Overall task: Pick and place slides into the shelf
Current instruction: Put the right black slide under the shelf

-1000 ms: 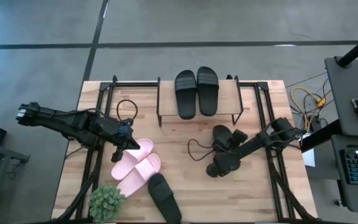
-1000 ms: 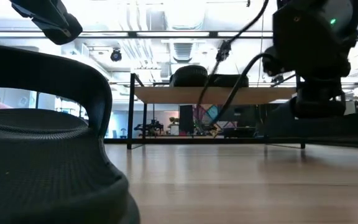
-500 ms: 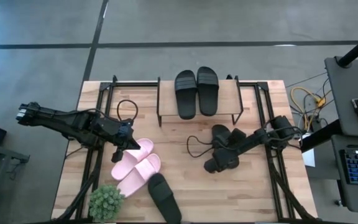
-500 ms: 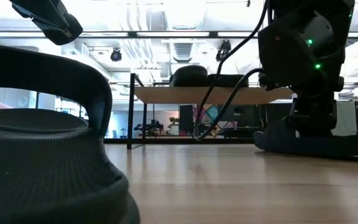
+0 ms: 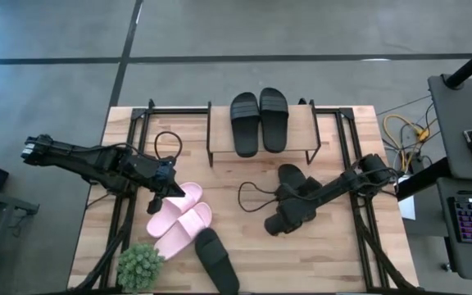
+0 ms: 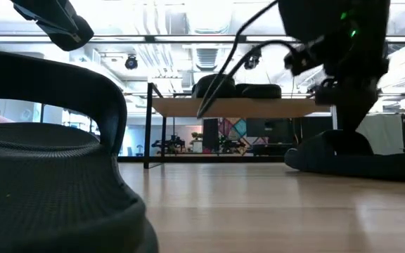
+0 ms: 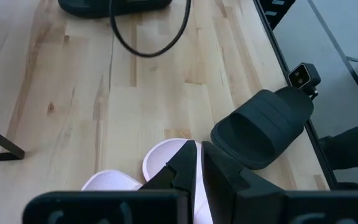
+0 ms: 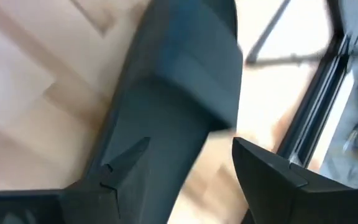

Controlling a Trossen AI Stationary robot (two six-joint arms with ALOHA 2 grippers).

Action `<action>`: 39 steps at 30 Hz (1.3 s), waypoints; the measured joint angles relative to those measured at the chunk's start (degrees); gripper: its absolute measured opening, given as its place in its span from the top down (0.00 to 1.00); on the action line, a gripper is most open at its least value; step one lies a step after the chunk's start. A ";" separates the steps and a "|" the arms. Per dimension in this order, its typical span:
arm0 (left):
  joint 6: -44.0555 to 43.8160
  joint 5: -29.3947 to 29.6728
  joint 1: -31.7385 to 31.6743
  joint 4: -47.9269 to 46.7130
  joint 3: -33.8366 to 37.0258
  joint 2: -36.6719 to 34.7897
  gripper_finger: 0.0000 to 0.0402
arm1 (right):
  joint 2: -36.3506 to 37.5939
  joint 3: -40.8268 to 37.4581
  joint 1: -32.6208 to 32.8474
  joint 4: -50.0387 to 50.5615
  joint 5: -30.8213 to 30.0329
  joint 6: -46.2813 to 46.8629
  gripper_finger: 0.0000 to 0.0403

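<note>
My right gripper stands open over a black slide that lies sole down on the table right of centre. In the right wrist view the slide runs away under the spread fingers. My left gripper is shut and hovers above the two pink slides, high over the table in the low view. Another black slide lies by the near edge. Two black slides rest side by side on the shelf at the far side. My right gripper reaches down over the black slide's strap, slanting in from the table's right. One finger shows over the slide and the other beside it. Whether either touches it I cannot tell. The slide lies flat on the table.
A small green plant stands at the near left corner. A black cable loops over the table left of the right gripper. Black metal frames run along both sides of the table. Bare wood lies between the shelf and the near slides.
My right gripper has opened over the black slide, which lies on the table. Its cable loop has shifted toward the table's left.
</note>
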State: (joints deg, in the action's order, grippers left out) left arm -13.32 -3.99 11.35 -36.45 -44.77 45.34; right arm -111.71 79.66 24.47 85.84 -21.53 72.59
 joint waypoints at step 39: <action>-4.39 -0.01 0.00 -0.02 0.04 0.04 0.97 | 9.34 -20.26 8.98 -27.23 15.80 38.10 0.97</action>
State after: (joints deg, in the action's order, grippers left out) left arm -17.72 -4.00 11.35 -36.47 -44.73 45.39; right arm -102.37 59.40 33.45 58.61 -5.73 110.69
